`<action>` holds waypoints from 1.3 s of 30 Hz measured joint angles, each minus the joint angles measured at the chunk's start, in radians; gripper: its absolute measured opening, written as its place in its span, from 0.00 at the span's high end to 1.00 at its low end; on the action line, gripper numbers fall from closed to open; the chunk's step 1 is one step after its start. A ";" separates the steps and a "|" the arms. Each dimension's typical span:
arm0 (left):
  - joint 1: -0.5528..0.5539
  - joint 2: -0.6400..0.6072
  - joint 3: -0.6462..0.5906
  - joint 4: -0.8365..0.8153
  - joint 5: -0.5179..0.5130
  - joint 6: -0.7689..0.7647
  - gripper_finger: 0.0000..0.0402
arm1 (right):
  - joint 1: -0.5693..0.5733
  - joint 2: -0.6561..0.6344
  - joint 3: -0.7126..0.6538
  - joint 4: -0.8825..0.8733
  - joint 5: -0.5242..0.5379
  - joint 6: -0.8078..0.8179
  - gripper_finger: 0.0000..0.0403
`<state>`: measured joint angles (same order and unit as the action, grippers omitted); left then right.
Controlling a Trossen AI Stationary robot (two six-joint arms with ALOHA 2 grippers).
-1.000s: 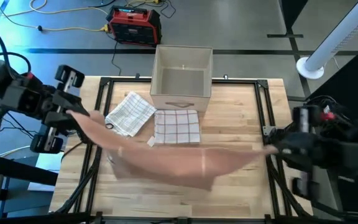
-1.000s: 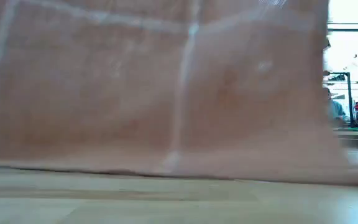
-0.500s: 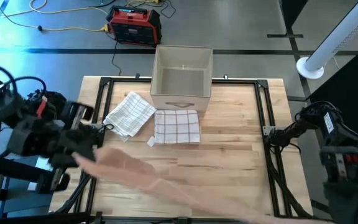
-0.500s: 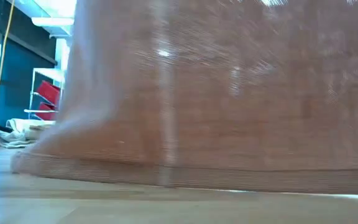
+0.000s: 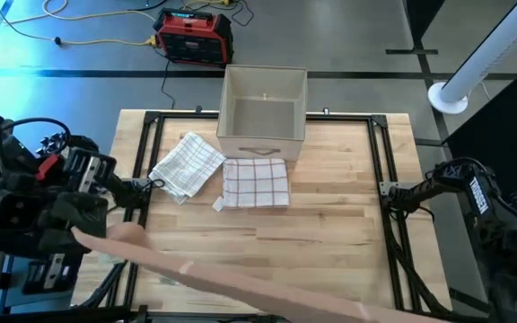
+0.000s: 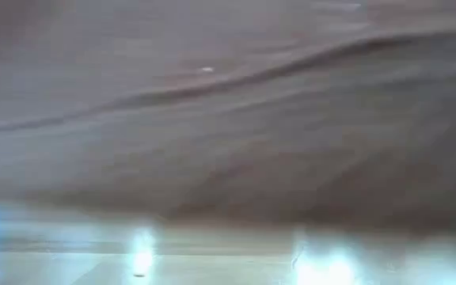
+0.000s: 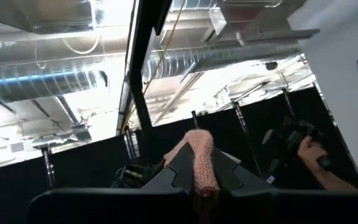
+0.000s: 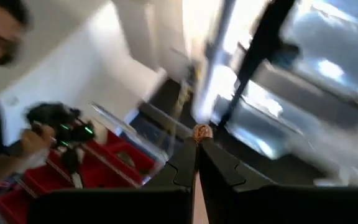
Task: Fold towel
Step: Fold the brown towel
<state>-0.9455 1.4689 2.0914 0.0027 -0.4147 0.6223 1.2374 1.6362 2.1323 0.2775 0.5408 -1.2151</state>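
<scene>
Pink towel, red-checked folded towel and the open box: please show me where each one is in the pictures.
pink towel (image 5: 240, 280): high view, middle of the stretched band.
red-checked folded towel (image 5: 256, 182): high view, its centre.
open box (image 5: 263, 144): high view, front wall.

Both arms dark, blocky, matte black housings w/ black cables looped alongside. Left arm (image 5: 56, 193): small red patch near wrist, white labels on casing. Right arm (image 5: 483, 211): white label strip on link. Fingers (image 7: 166, 171) dark, angular, tapering to narrow tips.
</scene>
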 joint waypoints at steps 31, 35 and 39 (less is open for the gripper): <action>0.460 -0.017 0.001 -1.525 -0.561 -0.609 1.00 | -0.597 -0.261 -0.686 0.209 0.983 0.293 1.00; 0.504 -0.017 -0.003 -1.569 -0.495 -0.646 1.00 | -0.617 -0.310 -0.817 0.212 1.017 0.334 1.00; 0.528 -0.032 -0.065 -1.570 -0.443 -0.694 1.00 | -0.616 -0.380 -0.949 0.210 1.029 0.476 1.00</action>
<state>-0.4170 1.4365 2.0261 -1.5672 -0.8576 -0.0714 0.6212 1.2560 1.1835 0.4877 1.5699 -0.7394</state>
